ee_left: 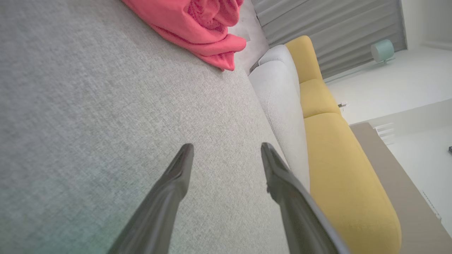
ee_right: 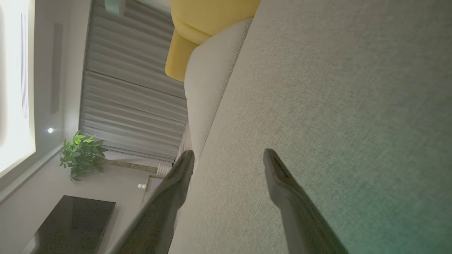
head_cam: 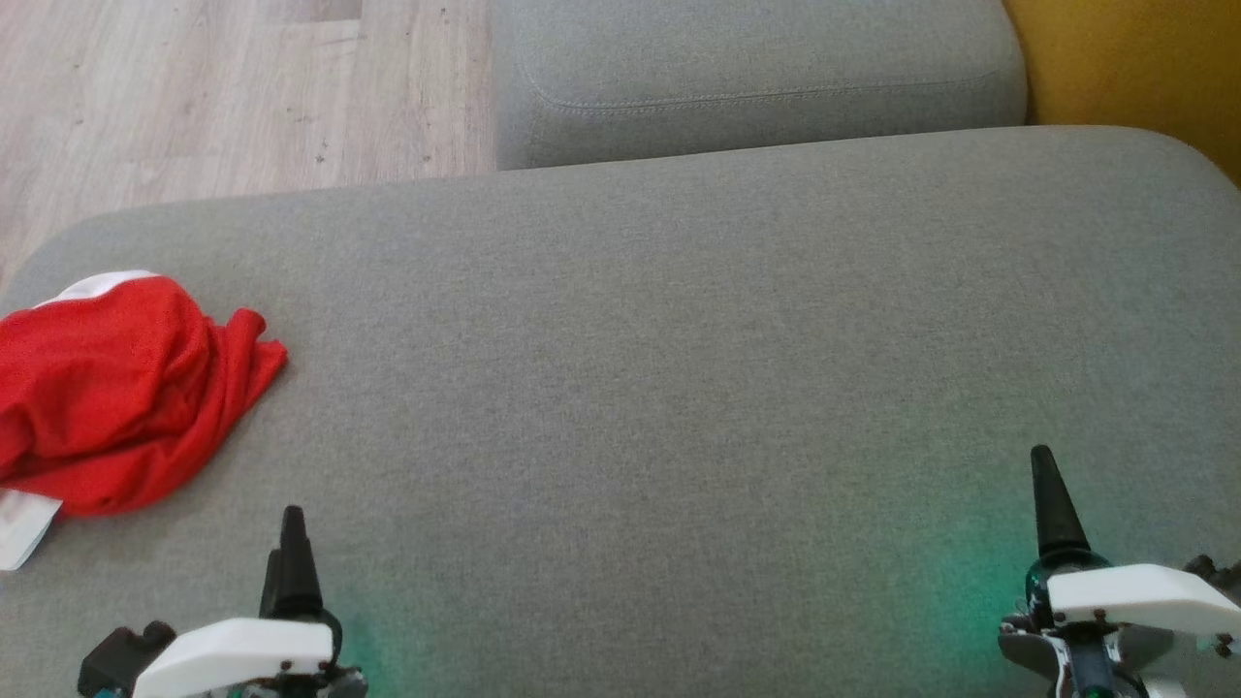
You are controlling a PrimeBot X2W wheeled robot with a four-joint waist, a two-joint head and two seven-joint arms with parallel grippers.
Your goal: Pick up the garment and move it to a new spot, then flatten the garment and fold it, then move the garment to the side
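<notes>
**One red garment, two idle grippers, both empty**

Head view: 1 big grey cushion (head_cam: 679, 368), and everything sits on or over it. 1 red garment (head_cam: 116, 388) lies crumpled at the cushion's left edge, with white trim at the top and a white piece (head_cam: 19, 528) sticking out below. 2 grippers hang over the cushion's near edge. The left gripper (head_cam: 283, 543) is near its left corner, just below the garment and not touching it. The right gripper (head_cam: 1045, 475) is near the right corner, well apart from the garment. Both forearms are low, fingers pointing across the cushion. 1 smaller grey cushion (head_cam: 756, 87) is behind it, with wood floor (head_cam: 194, 97) at the far left.

Left wrist view: 2 dark fingers (ee_left: 176, 183) spread wide with nothing between them, aimed along the cushion (ee_left: 88, 106). The garment (ee_left: 197, 24) is ahead at the far end. 1 yellow sofa (ee_left: 335, 158) is beyond the cushion.

Right wrist view: 2 fingers (ee_right: 289, 197) parted and empty over bare cushion (ee_right: 335, 88). Past its edge are 1 plant (ee_right: 81, 157), 1 dark TV screen and a grey curtain (ee_right: 130, 88).
</notes>
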